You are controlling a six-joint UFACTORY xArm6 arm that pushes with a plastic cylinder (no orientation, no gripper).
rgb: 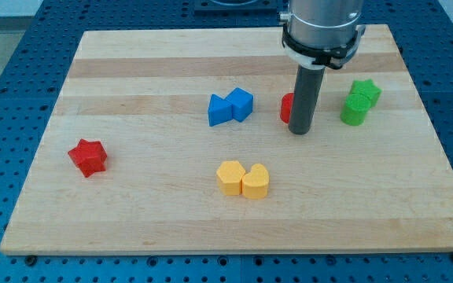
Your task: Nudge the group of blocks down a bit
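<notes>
Board (132, 212) layout: my tip (300, 132) sits right of centre, toward the view's top, touching or just in front of the red block (286, 108), which it partly hides; shape unclear. Two blue blocks (230, 107) touch each other just to the view's left of that. Two green blocks (360, 101) touch, near the right of the tip. Two yellow blocks (243, 179) touch, below centre. Red star (88, 157) alone at far left, well apart.
</notes>
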